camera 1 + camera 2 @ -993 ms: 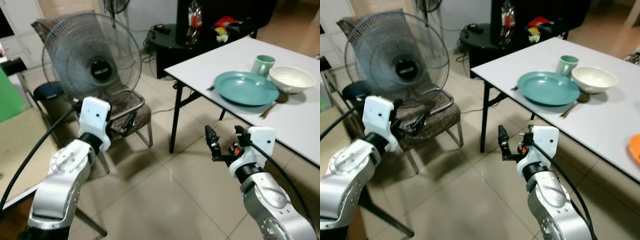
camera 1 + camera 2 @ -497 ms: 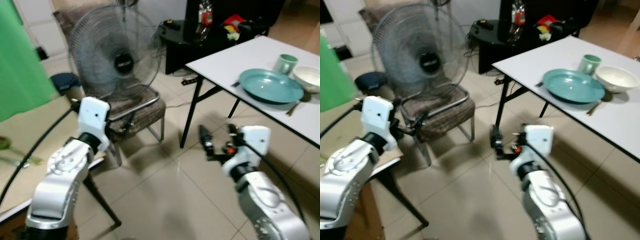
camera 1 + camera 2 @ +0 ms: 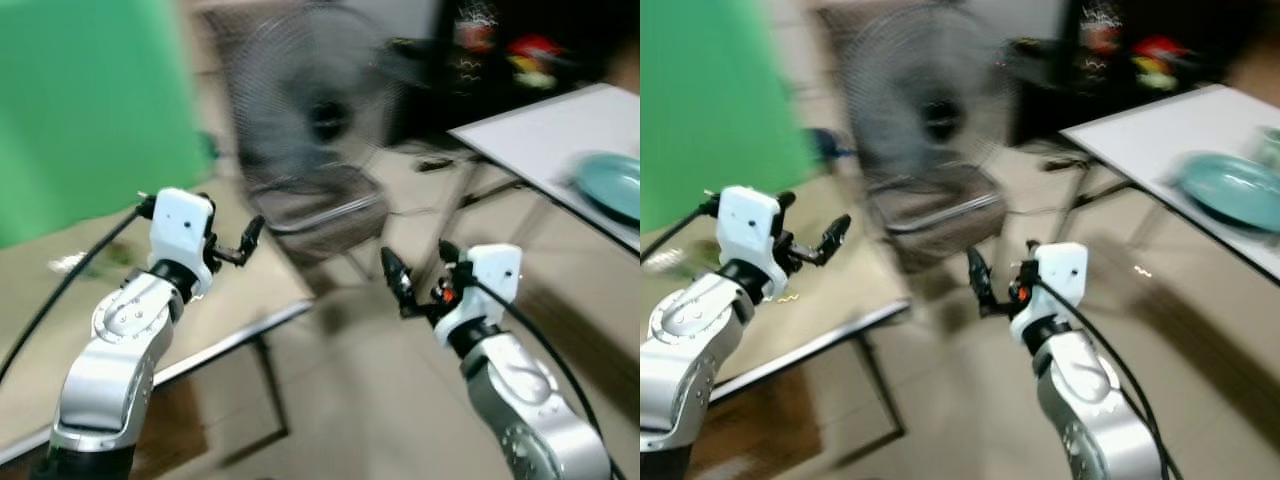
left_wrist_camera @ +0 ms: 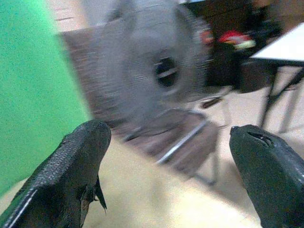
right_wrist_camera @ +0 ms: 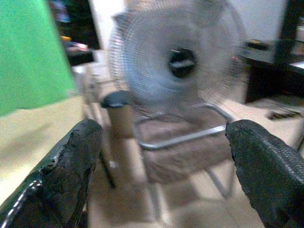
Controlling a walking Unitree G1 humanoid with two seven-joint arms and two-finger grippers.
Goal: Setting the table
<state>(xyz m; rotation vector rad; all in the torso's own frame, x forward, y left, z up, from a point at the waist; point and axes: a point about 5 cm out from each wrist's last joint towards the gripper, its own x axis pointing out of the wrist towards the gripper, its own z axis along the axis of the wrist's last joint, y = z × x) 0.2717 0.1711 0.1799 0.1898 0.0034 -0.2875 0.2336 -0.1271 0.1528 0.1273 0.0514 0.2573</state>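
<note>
no text legible — views blurred

**Fan and chair block the way ahead**

A standing fan (image 3: 930, 110) on a metal-framed chair (image 3: 940, 215) stands straight ahead between a beige table (image 3: 110, 330) on the left and the white table (image 3: 1160, 125) on the right. Tiled floor (image 3: 970, 400) lies open between them. Both grippers, left gripper (image 3: 250, 235) and right gripper (image 3: 415, 280), hang spread in free air.

Two silver jointed arms; white box-shaped wrist housings; black cables trailing from each; long black textured fingers (image 4: 71, 175); orange-red marking at right wrist.
</note>
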